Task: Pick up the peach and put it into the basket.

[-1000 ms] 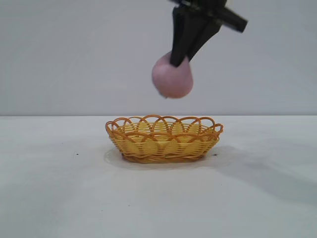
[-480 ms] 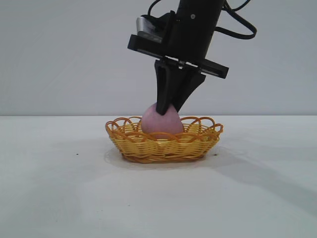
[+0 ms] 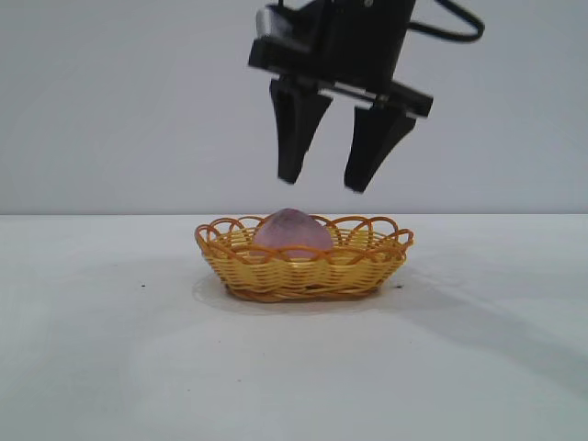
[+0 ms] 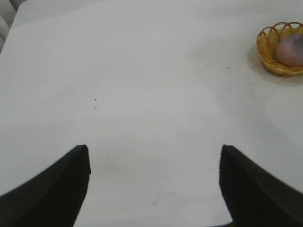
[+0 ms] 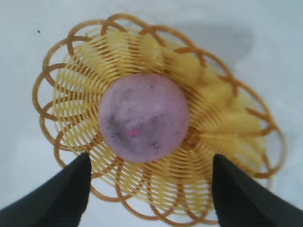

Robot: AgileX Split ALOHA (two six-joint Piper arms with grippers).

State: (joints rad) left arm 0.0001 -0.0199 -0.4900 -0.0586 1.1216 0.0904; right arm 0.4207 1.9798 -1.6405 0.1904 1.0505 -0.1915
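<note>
One peach [image 3: 292, 231] sits speckled top up in the basket [image 3: 367, 262] on a white table [image 3: 110, 367]; directly above, the right gripper [image 3: 332, 182] hangs spread wide. Left gripper [image 4: 154, 189] gapes well apart, over bare tabletop.

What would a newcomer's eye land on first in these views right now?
First, the pinkish peach sitting inside the yellow-and-orange basket at mid-table. Next, the black right hand directly above it, fingers spread open and clear of the fruit. The left hand is off to the side over bare table, also open.
</note>
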